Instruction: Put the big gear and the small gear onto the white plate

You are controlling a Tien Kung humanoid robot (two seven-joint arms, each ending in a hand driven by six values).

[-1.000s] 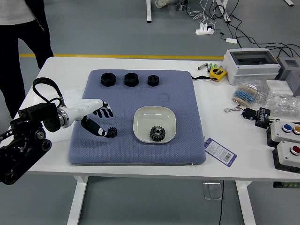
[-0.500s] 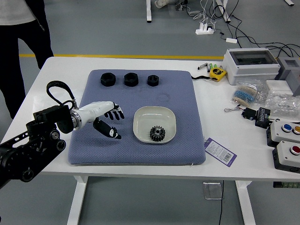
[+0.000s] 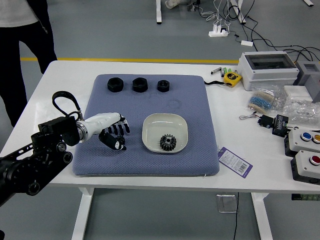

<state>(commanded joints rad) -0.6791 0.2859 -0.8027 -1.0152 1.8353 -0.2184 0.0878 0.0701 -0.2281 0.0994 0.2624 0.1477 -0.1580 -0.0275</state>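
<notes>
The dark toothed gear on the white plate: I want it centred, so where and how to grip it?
Pinch the gear by its toothed rim, left and right, probably from above: it lies flat beside the near wall of the plate.

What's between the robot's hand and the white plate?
Between the left hand and the plate, there's just a bare strip of blue mat. The head view shows it.
</notes>
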